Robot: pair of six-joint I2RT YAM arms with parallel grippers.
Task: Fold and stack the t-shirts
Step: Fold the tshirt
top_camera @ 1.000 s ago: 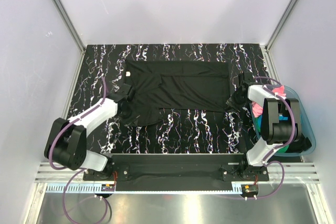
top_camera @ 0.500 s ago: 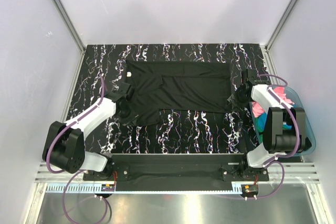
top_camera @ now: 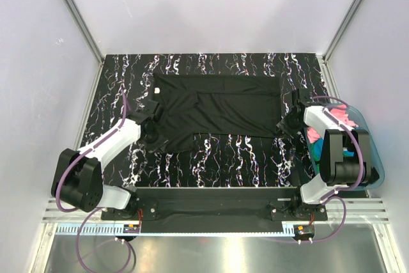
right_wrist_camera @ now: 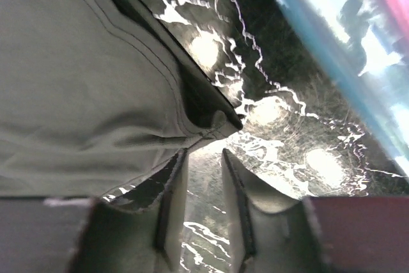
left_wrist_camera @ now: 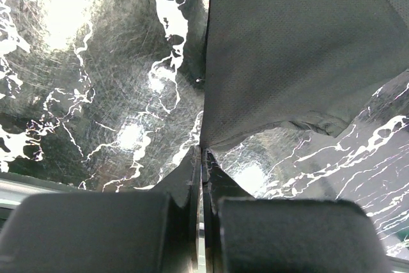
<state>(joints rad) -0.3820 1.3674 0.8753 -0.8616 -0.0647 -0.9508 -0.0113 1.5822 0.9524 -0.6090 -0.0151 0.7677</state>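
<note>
Black t-shirt, pale tag illegible

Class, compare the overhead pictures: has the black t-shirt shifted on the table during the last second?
No. The black t-shirt lies with its far corners against the same white veins of the table.

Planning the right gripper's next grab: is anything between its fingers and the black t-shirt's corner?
Nothing visible. The right gripper, jaws open, faces the black t-shirt at its corner across bare table; the teal tub sits off to one side.
</note>
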